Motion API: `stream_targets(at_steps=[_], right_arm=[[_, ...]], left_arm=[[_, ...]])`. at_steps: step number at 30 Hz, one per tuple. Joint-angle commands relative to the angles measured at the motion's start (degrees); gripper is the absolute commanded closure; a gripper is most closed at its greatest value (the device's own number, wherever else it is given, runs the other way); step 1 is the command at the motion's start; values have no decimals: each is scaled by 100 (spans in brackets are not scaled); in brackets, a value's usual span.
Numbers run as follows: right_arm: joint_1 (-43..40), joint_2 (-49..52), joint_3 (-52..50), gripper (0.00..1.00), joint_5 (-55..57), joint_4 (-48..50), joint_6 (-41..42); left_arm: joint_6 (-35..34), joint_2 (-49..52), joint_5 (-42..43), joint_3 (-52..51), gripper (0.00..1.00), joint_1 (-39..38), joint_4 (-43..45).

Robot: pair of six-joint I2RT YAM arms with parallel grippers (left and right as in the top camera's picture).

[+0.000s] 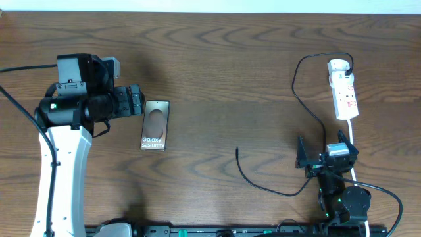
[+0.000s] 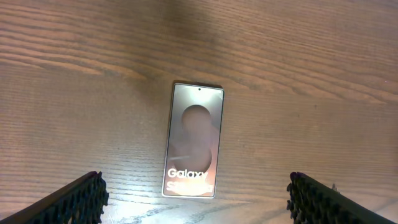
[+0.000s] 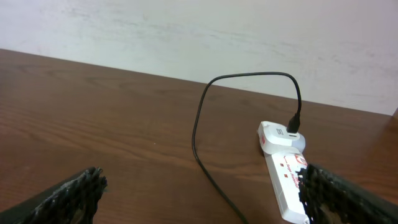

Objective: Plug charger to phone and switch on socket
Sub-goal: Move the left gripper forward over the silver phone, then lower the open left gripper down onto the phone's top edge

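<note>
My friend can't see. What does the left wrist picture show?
A brown phone lies flat on a wooden table, white Galaxy lettering facing up. The left claw is open, its black fingers showing in the two bottom corners, apart from the phone.

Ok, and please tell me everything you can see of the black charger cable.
The charger is a long, thin black cable with a smooth, rubbery look. One end is plugged into the white adapter at the far end of the socket. From there it loops outward, runs toward the near side, then curves left along the table. Its free tip lies unplugged, well apart from the phone.
</note>
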Motion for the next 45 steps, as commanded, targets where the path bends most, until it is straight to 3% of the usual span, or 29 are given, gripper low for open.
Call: stream_targets(at_steps=[1,19,31,35,45], right_arm=[[33,-9,-7,1,9,-26,-39],[33,-9,-7,1,9,-26,-42],[33,-9,-7,1,9,-26,-39],[33,-9,-7,1,9,-26,-39],[33,-9,-7,1,9,-26,-39]], left_arm=[[133,20,70,133,7,-17,-15],[133,186,70,44,7,-17,-15],[280,1716,50,42,7,-498,39],[223,2164,-428,42,7,-748,227],[76,2503,-669,35,7,-817,332]])
